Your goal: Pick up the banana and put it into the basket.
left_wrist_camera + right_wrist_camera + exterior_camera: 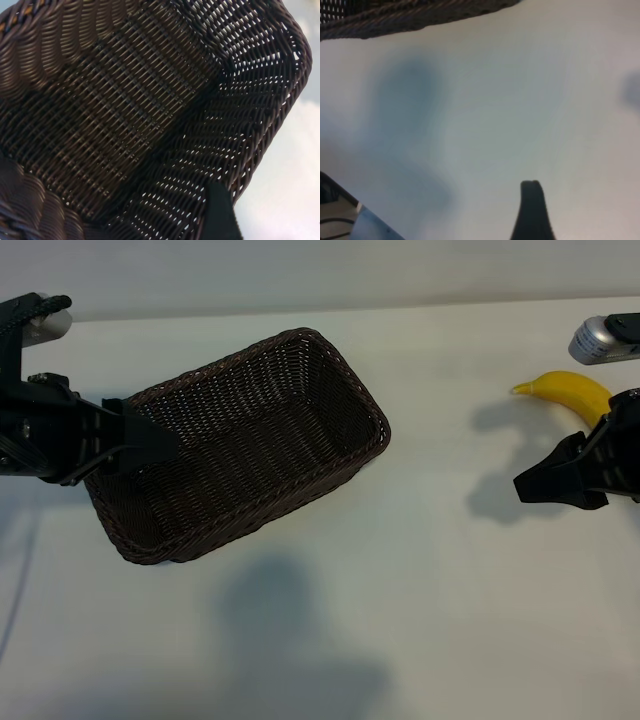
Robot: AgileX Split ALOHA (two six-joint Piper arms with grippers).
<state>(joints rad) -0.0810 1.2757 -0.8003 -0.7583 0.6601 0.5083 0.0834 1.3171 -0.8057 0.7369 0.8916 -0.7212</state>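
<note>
White table (420, 600): my left gripper (165, 445) hangs open over the basket (300, 370), while my right gripper (530, 485), fingers open and empty, hovers beside the banana (570, 392).

No readable text, labels, brands, numbers or signs on anything in view
</note>
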